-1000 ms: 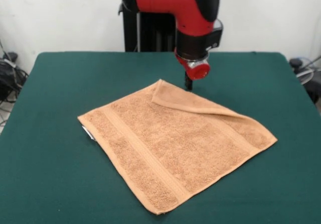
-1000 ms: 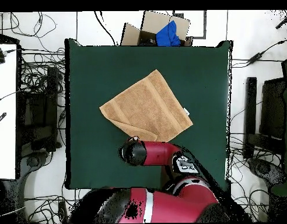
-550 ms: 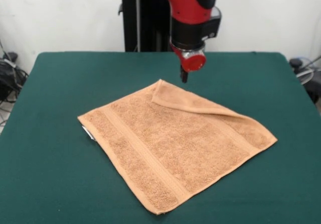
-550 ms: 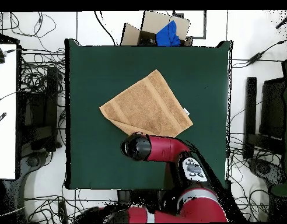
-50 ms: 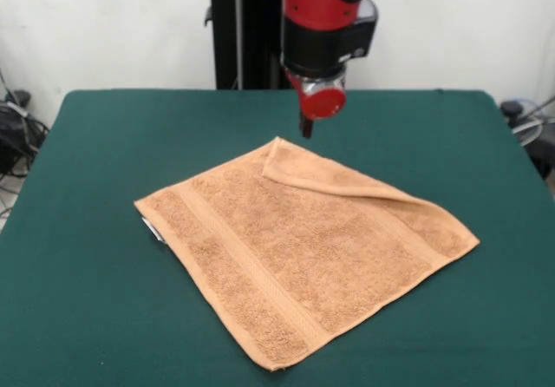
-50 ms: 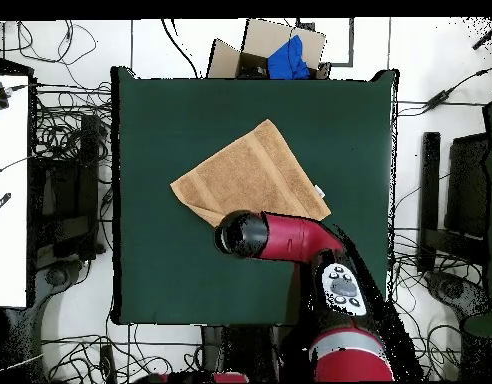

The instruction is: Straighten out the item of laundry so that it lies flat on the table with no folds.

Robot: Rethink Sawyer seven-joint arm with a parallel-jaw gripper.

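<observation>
Green table (image 5: pixel 95 318) is spread below the pincer on all sides; plenty of bare top is left around the cloth, so room to unfold is not the limit.

Orange-tan terry hand towel (image 5: pixel 295 257) is laid near mid-table, turned diamond-wise, mostly flat. It sits below the pincer and extends away from the robot's side.

One fault is seen: the far edge is doubled back into a long flap (image 5: pixel 325 174), running from the corner just under the pincer out along that edge. Task is judged unfinished until that flap is peeled back toward the robot's side.

Pincer (image 5: pixel 305 129) is held above the flap's corner, clear of the cloth, nothing carried. Opening cannot be told: only a dark tip is visible under the red wrist. Placement suggests the folded corner is the target.

White tag (image 5: pixel 152 230) shows at the towel's edge, well away from the pincer.
</observation>
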